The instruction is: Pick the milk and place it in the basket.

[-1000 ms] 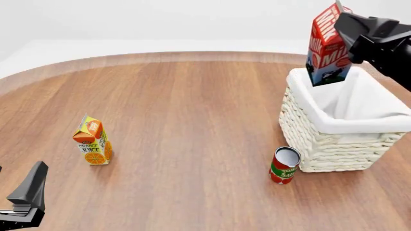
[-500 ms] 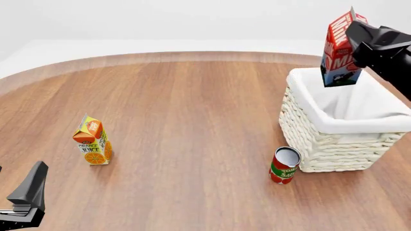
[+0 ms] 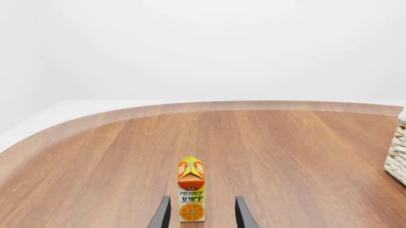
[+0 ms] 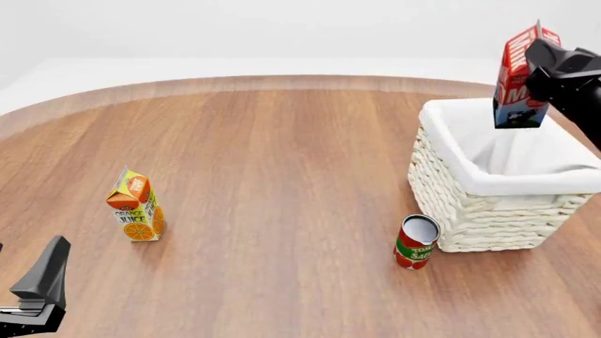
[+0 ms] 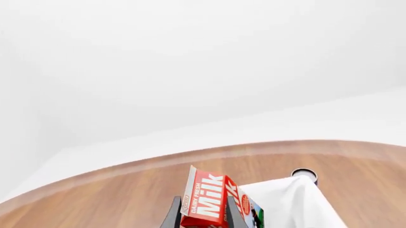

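Observation:
The milk, a red gable-top carton, hangs tilted in the air above the far side of the white wicker basket, over its cloth-lined opening. My right gripper is shut on the carton's upper part. In the right wrist view the milk sits between the right gripper's fingers, with the basket's white lining below it. My left gripper is open and empty at the near left. In the left wrist view the left gripper points at the juice carton.
An orange-yellow juice carton stands upright on the left of the wooden table and also shows in the left wrist view. A red can stands just in front of the basket's near-left corner. The basket's edge shows in the left wrist view.
My right gripper has carried the milk farther to the right above the basket's opening. The left arm has not moved.

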